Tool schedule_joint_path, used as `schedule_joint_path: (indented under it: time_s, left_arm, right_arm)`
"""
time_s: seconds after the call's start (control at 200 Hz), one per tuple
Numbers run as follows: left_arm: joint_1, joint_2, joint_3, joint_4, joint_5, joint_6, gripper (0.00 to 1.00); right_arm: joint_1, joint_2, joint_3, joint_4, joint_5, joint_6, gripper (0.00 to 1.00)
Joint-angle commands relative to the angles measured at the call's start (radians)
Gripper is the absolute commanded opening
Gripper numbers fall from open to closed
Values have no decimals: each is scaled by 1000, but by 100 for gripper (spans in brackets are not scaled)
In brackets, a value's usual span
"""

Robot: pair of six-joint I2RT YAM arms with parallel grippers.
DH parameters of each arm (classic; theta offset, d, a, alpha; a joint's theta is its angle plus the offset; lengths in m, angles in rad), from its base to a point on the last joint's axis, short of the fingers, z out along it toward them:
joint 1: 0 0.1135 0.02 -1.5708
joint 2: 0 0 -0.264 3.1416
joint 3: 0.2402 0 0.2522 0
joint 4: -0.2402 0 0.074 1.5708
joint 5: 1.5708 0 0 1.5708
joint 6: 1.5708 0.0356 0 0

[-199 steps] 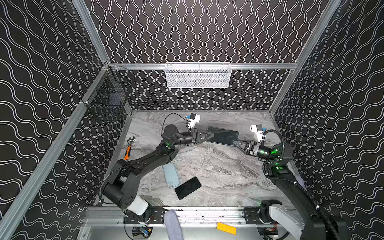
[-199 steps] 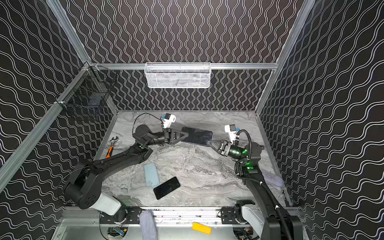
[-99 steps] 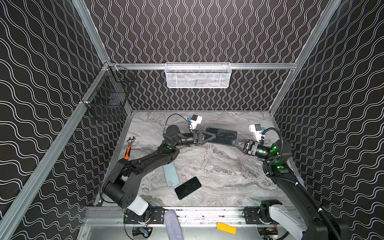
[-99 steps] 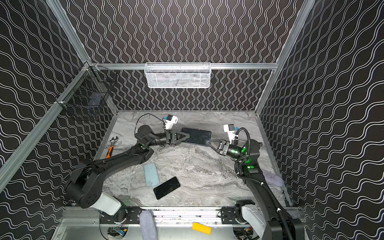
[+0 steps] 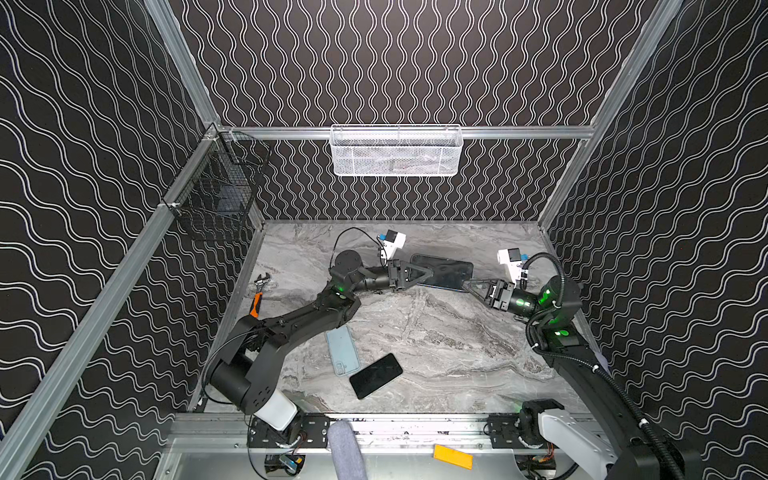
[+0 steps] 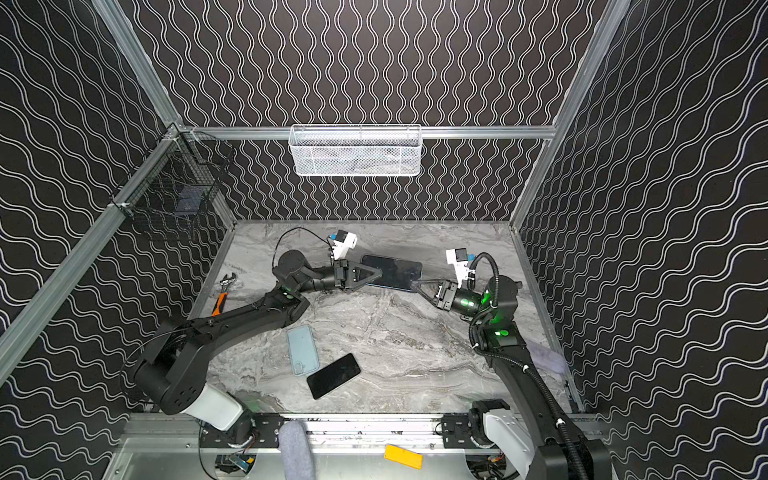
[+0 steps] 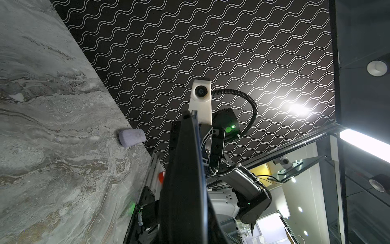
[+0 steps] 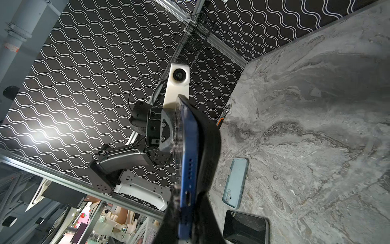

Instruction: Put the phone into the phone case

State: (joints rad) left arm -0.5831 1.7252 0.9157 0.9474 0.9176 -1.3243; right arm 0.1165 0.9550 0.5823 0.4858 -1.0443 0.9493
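While the left gripper (image 5: 429, 275), parted a moment ago, again pinches the blue phone (image 5: 451, 270) aloft, clear case (image 8: 176, 147) hugging its edge, the right gripper (image 5: 466, 285) clamps the other end; the wire basket (image 5: 208, 189) holds a dark block (image 5: 227, 203)

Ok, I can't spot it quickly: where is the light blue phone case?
In both top views the light blue phone case lies flat on the table, front left of centre, beside the black phone.
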Motion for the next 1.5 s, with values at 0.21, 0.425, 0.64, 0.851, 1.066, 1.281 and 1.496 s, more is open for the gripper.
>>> schedule_joint_path:
  time_s: [0.21, 0.425, 0.64, 0.851, 1.066, 1.281, 1.496]
  left_arm:
    - [-15, -12, -6, 39, 12, 4, 0]
    - [-14, -12, -16, 60, 18, -9, 0]
    - [-15, -10, -23, 72, 19, -14, 0]
    - [-14, -7, -24, 82, 21, -24, 0]
    - [-15, -5, -18, 74, 19, -21, 0]
    - [-16, 13, -12, 106, 20, -43, 19]
    - [-31, 33, 5, 126, 18, -55, 32]
  right_arm:
    - [2, 7, 8, 178, 11, 53, 21]
    - [-4, 54, 52, 265, -1, 103, 36]
    - [-6, 68, 87, 261, -1, 100, 33]
    - [-8, 69, 90, 268, 4, 106, 16]
    - [-8, 74, 86, 271, 7, 108, 0]
    - [-7, 49, 104, 102, 50, -6, 0]
    - [-6, 53, 104, 75, 58, -14, 0]
